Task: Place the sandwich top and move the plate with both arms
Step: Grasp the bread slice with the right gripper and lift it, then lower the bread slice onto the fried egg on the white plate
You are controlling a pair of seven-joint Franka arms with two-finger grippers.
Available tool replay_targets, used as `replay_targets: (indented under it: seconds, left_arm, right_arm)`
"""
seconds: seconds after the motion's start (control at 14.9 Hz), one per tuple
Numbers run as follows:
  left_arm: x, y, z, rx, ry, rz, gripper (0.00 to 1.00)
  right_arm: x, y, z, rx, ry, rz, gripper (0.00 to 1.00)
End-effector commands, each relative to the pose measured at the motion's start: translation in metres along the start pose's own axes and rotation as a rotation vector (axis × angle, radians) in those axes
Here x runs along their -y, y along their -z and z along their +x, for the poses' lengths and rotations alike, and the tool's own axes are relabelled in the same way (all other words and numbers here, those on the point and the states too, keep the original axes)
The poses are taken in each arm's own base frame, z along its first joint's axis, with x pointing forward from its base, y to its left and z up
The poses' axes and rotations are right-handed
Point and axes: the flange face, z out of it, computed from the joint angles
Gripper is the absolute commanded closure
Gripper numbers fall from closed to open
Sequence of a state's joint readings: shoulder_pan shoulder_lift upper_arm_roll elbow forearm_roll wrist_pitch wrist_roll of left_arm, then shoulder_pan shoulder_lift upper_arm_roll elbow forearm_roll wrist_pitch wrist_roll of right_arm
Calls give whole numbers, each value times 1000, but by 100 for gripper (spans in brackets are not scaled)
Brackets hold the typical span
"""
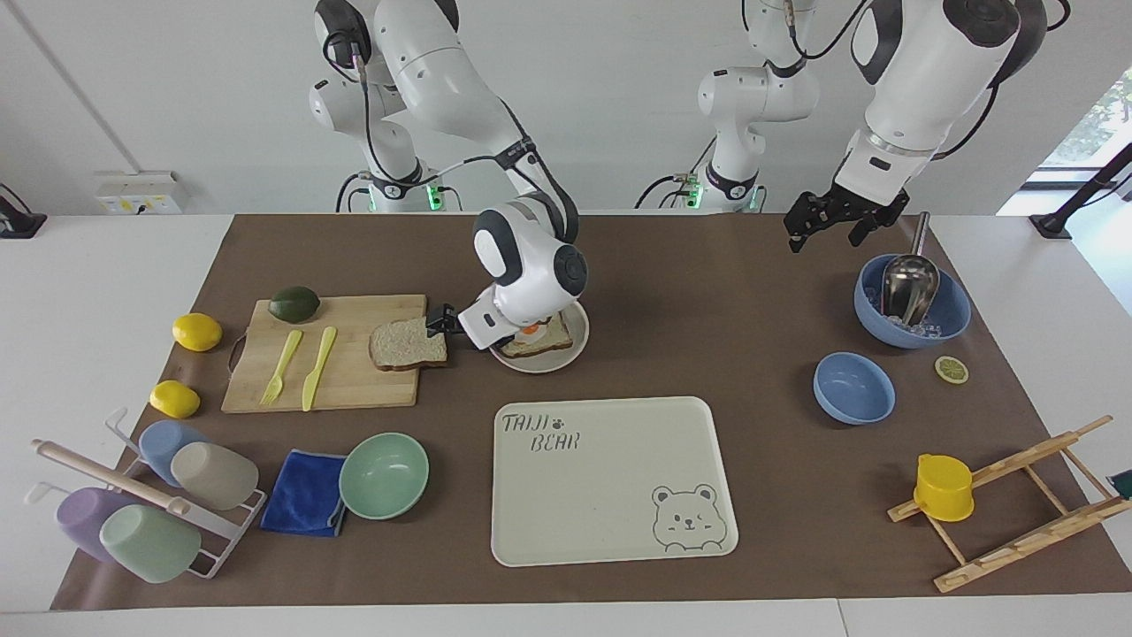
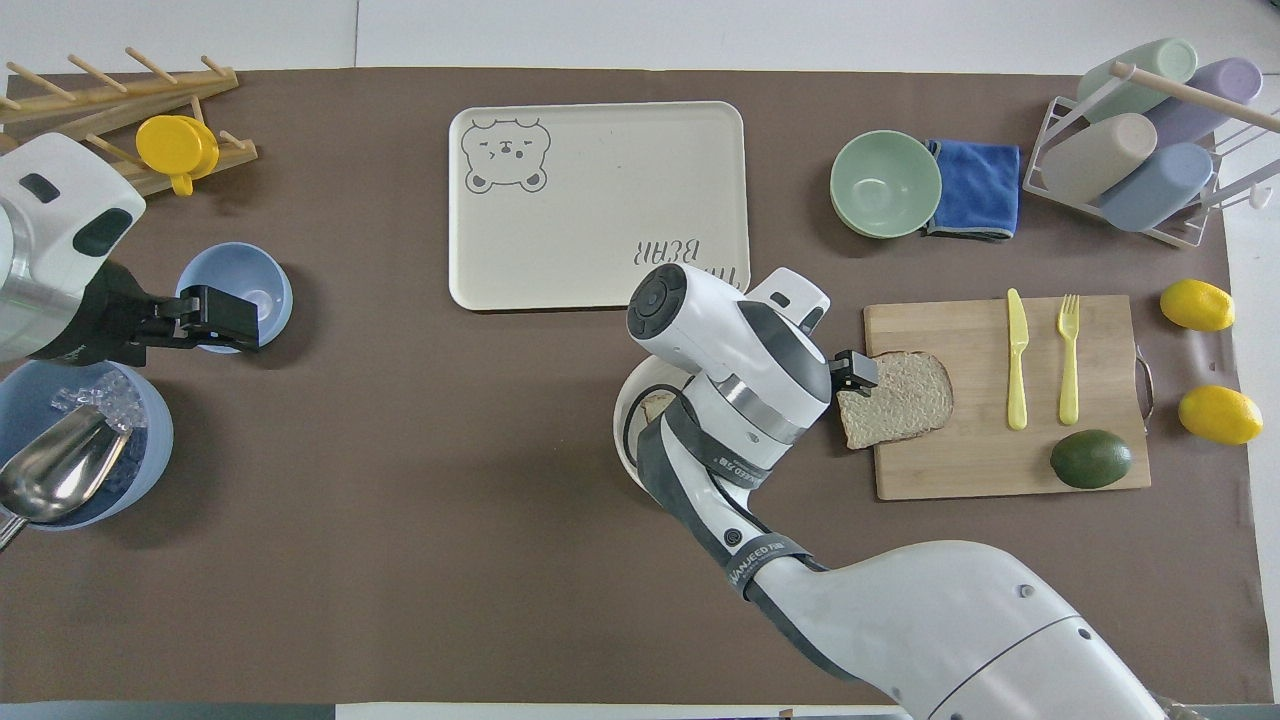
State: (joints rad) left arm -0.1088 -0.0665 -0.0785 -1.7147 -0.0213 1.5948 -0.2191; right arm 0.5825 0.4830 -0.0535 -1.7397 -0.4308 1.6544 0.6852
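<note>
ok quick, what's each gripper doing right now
Left gripper: open, empty, up over the table near the ice bowl.
Right gripper: open, empty, at the plain bread slice's edge, not gripping.

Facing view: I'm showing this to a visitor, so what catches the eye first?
The right gripper, open, sits low at the edge of the sandwich top on the cutting board. Beside it, the plate holds egg-topped bread. The left gripper hangs open near the scoop bowl.

You're looking at a lab staged as a kitchen: two white robot arms bolted at a table under a brown mat, bare white walls, loose cables.
</note>
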Motion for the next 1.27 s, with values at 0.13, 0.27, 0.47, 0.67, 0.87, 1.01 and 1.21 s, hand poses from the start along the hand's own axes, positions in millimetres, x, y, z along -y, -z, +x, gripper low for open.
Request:
replay_targets:
  seconds: [0.13, 0.27, 0.47, 0.67, 0.87, 1.01, 1.21]
  left_arm:
    - [3, 3, -4, -12, 14, -3, 0]
    - [3, 3, -4, -12, 14, -3, 0]
    - [2, 3, -4, -12, 13, -3, 0]
    - [3, 2, -3, -10, 16, -3, 0]
    - [3, 3, -4, -12, 14, -3, 0]
    - [2, 2, -3, -10, 13, -3, 0]
    - [3, 3, -4, -12, 14, -3, 0]
  right_arm:
    - [-18, -28, -8, 29, -8, -4, 0]
    - [-23, -32, -7, 25, -5, -22, 0]
    - [-23, -29, -6, 19, -4, -26, 0]
    - [-22, -33, -8, 25, 1, -31, 0]
    - [-22, -37, -9, 31, 2, -34, 0]
    - [-22, -41, -13, 34, 6, -36, 0]
    - [-23, -47, -14, 41, 8, -40, 2]
